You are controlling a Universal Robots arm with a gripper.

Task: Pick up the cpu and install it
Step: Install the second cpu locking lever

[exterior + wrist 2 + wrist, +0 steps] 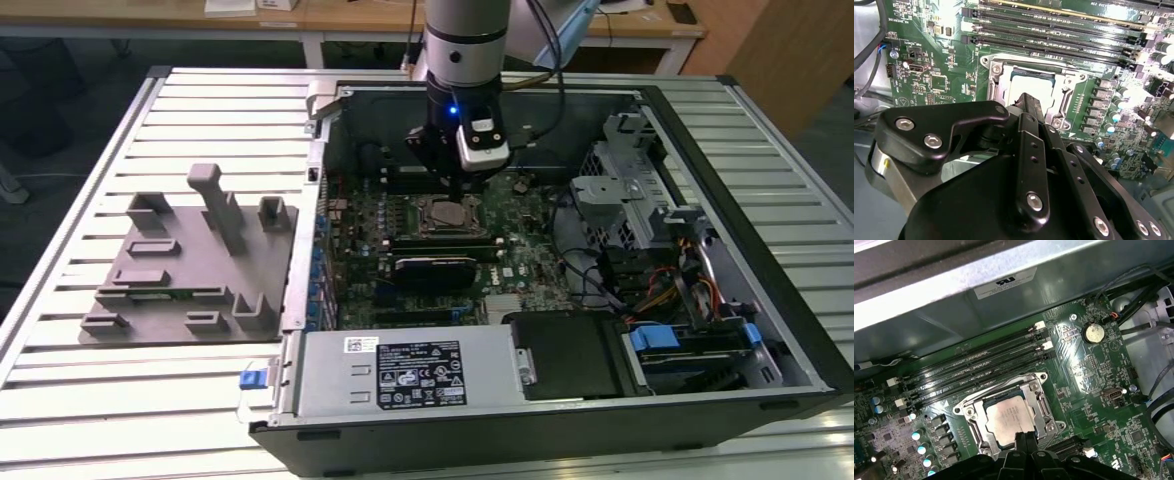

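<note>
A: Where is the cpu seen?

B: It is seen lying flat inside the metal-framed socket on the green motherboard in the first wrist view, its silver top facing up. In the second wrist view the cpu is partly covered by the gripper's black body, the socket frame being visible around it.

A: And the gripper?

B: In the exterior view the gripper is held straight down inside the open computer case, directly over the socket. In the first wrist view the gripper is seen with its fingertips drawn close together at the cpu's edge; the tips are narrow, fully closed. The chip is not pinched.

A: What lies around the socket?

B: In the exterior view, a dark heatsink block is found at six o'clock from the socket, a drive cage at three o'clock, and a grey fixture outside the case at nine o'clock. Long memory slots are seen beside the socket in the first wrist view, and a coin battery is set on the board well apart from it
</note>
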